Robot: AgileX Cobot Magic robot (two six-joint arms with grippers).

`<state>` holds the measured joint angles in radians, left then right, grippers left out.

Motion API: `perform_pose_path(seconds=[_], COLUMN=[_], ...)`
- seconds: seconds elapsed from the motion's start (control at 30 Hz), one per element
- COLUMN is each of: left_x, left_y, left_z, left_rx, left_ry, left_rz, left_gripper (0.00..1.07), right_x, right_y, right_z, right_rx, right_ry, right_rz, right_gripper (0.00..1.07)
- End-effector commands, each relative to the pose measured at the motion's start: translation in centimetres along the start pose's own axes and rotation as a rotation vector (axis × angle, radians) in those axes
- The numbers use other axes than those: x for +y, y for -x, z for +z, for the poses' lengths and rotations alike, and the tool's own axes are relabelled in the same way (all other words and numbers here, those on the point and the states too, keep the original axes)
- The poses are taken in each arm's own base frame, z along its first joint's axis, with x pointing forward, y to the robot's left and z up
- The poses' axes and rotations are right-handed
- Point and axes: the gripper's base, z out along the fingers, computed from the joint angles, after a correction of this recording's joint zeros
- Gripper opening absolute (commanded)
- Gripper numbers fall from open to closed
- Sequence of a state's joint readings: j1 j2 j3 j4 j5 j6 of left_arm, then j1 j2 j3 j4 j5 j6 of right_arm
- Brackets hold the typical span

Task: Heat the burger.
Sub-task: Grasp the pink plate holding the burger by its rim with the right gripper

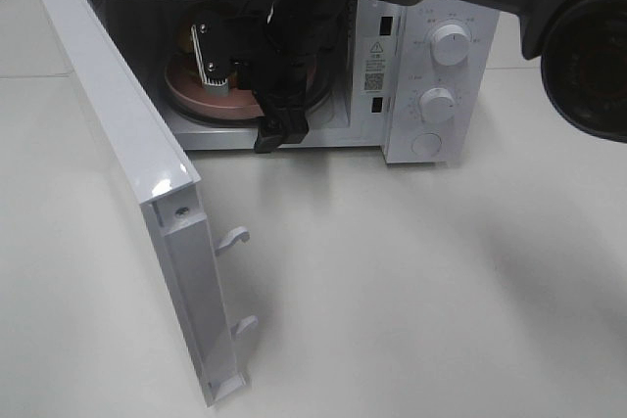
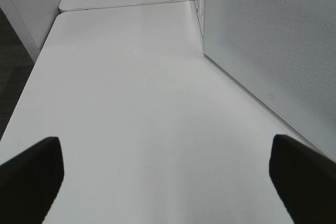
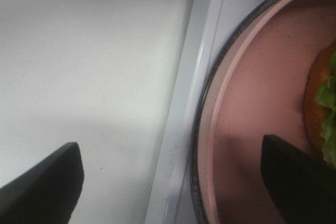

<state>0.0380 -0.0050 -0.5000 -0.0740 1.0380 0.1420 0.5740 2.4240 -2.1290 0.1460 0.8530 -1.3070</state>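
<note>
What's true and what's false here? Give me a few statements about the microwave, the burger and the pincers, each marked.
1. The microwave door stands open. True.
2. The burger on its pink plate sits on the table outside the microwave. False: it is inside the microwave.
3. The right pincer is open at the plate's edge. True.
4. The left pincer grips the burger. False: it is open and empty over the white table.
5. The microwave's front has two round knobs. True.
</note>
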Motion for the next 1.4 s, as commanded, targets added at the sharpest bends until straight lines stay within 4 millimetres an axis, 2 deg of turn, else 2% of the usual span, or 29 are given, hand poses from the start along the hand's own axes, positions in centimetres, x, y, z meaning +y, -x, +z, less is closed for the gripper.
perform_pose_path(seconds=[0.03,0.3,0.57,1.1,1.4], left_x=[0.0,0.0,0.0,0.0,0.0], left_y=[-0.1,-0.1,-0.1,-0.1,-0.1], left_z=[-0.2,-0.2,-0.2,-0.2,-0.2], left_rx=[-0.018,-0.018,-0.018,-0.018,-0.018], left_ry=[0.005,0.005,0.005,0.005,0.005], left_rz=[-0.002,-0.002,-0.002,-0.002,-0.002], left_gripper=[1.01,1.01,1.01,1.01,1.01], right_x=[-0.7,-1.0,-1.4,-2.0,-1.7], right_y=[-0.5,-1.0,-1.5,-1.7,-2.1], right_z=[0.0,-0.1,0.9,0.8,2.5], right_rx=[-0.001,-0.004,-0.005,-0.015,-0.005], right_ry=[-0.029,-0.05,-0.065,-0.121,-0.113], right_rz=[0.027,0.042,0.109,0.143,0.159], right_gripper=[0.89,0.88,0.86,0.84,0.83])
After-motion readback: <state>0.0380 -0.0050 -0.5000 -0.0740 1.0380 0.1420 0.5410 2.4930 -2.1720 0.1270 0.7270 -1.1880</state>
